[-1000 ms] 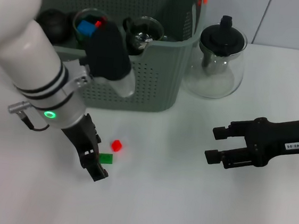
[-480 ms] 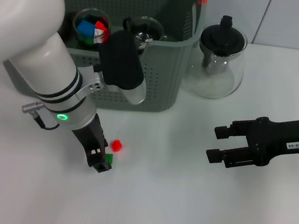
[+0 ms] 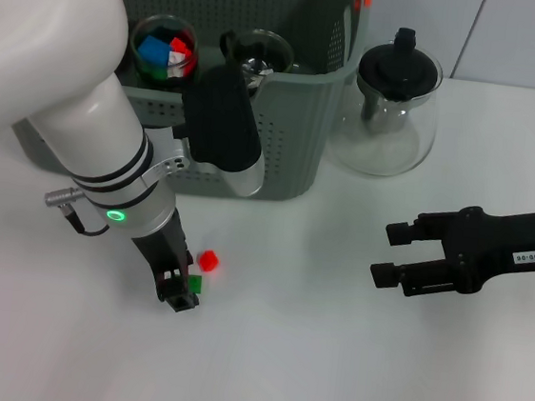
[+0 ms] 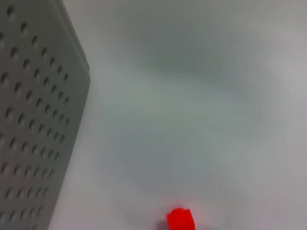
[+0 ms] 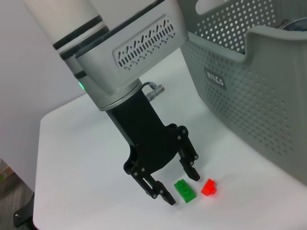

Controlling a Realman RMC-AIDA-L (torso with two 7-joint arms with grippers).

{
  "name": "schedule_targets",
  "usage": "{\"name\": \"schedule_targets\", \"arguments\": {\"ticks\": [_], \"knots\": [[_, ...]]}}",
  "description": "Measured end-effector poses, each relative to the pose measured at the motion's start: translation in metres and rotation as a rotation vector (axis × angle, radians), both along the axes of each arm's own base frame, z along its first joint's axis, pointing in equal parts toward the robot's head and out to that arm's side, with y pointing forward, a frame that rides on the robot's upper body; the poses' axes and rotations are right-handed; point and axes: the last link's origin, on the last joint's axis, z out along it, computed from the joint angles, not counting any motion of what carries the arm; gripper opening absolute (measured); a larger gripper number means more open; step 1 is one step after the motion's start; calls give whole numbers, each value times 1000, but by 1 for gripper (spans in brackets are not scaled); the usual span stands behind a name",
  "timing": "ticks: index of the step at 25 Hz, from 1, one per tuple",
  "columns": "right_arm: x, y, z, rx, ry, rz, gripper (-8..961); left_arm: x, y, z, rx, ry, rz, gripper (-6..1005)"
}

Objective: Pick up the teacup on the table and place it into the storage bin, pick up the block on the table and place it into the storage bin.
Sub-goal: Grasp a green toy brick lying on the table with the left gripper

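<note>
Left pincer [image 5: 178, 181] low over the tabletop [image 3: 327, 360], fingers spread wide around the green block [image 5: 184, 190] — not gripping it; red block [image 5: 209, 187] just beside; bin [image 3: 282, 154] behind, teacups [image 3: 256, 54] already inside; right pincer [image 3: 384, 253] hangs apart over the right side — also agape.

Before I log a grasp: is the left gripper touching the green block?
Apart. In the right wrist view, the open left gripper straddles the green block, with table visible either side.
</note>
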Motion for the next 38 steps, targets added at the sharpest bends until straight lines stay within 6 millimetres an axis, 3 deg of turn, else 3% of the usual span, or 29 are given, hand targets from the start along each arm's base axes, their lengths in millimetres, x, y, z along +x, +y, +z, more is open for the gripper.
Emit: {"name": "schedule_targets", "arguments": {"ticks": [12,18,38], "knots": [[0,0,-1,1,0,0,822,-4,1,-3,8,0,8,475],[0,0,-1,1,0,1,822,-4,1,-3,8,0,6,380],[1,-1,-1,1,0,4,822,-6,-1,-7,-1,15,-2,373]]}}
